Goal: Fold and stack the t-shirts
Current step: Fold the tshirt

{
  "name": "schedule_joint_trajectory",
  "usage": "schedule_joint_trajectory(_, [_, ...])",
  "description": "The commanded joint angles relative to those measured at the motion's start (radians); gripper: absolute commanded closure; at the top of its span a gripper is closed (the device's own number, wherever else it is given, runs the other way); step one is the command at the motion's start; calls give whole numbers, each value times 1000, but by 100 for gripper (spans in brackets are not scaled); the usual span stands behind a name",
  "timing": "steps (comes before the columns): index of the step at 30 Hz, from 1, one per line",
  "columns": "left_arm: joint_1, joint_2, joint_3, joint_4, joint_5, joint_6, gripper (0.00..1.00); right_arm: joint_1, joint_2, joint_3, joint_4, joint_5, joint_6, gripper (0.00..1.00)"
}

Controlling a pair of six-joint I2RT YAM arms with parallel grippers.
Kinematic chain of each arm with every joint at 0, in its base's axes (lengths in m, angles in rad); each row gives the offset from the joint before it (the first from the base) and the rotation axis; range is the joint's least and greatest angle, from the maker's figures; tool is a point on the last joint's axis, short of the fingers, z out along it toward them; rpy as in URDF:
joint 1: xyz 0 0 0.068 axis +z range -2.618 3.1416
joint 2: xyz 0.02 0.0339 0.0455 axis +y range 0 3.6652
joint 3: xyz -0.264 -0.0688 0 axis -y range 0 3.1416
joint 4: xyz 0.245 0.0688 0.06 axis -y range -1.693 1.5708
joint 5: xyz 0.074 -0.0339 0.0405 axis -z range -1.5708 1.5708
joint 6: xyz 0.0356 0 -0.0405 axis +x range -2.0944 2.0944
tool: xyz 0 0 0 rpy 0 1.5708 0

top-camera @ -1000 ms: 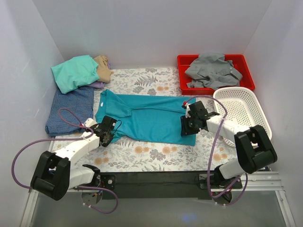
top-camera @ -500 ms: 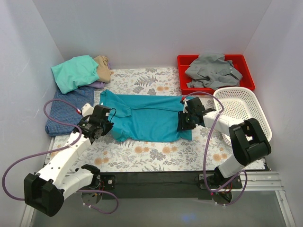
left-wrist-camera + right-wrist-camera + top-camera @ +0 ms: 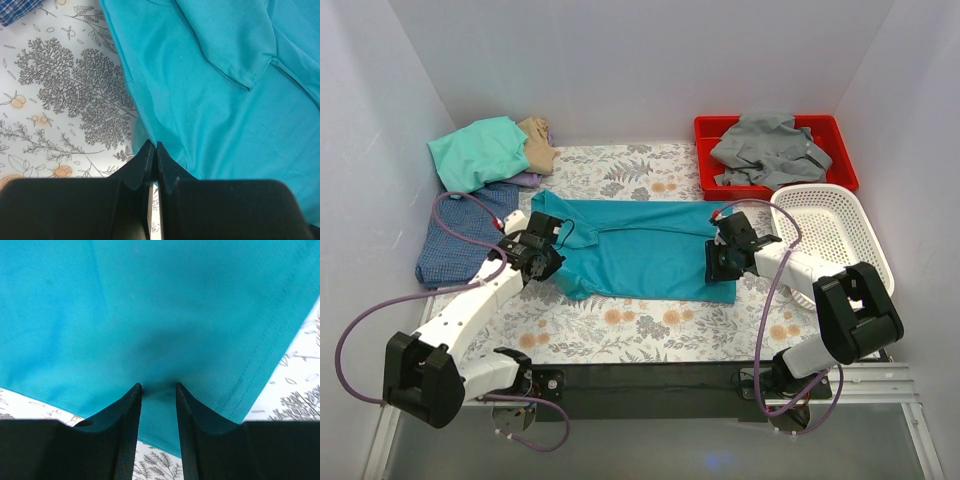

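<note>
Left claw point(image 3: 152, 148): fingers were pressed together, pinching the near-left edge of the teal t-shirt point(image 3: 640, 250). The tips were raised well above the worktop point(image 3: 640, 330).
Right claw point(image 3: 158, 387): fingers stood slightly apart and rested on the teal t-shirt. The stitched hem ran diagonally just to the right of the fingers.
Teal t-shirt: lay spread across the middle of the worktop, collar end to the left and bottom hem to the right. The left wrist view showed a sleeve folded in over the body. It was held only at the left end, by the left claw.
Worktop: carried a floral-patterned cover, which was visible on all sides of the teal t-shirt.
Blue-checked t-shirt point(image 3: 465, 235): lay flat at the left edge, just beside the collar end of the teal one. The left arm's purple cable looped over it.
Mint green t-shirt point(image 3: 475, 155): was folded at the far-left corner, overlapping the far end of the blue-checked one.
Tan t-shirt point(image 3: 538, 140): was bunched against the mint green one's right side.
Lilac t-shirt point(image 3: 525, 180): only a sliver showed, beneath those two.
Grey t-shirt point(image 3: 770, 150): lay crumpled inside the red tray point(image 3: 701, 160) at the far right.
White mesh basket point(image 3: 830, 225): stood just nearer than the tray, to the right of the right claw.
</note>
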Motion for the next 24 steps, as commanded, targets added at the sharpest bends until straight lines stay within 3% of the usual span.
schedule_joint_trajectory(1, [16, 33, 13, 86, -23, 43, 100, -1, -23, -17, -120, 86, 5, 60])
schedule_joint_trajectory(7, [62, 145, 74, 157, -26, 87, 100, -3, -36, 17, -149, 90, -2, 60])
schedule_joint_trajectory(13, [198, 228, 94, 258, 49, 133, 100, -1, -22, 45, -168, 98, -9, 60])
schedule_joint_trajectory(24, [221, 440, 158, 364, 101, 188, 100, -1, 27, 72, -168, 110, -28, 60])
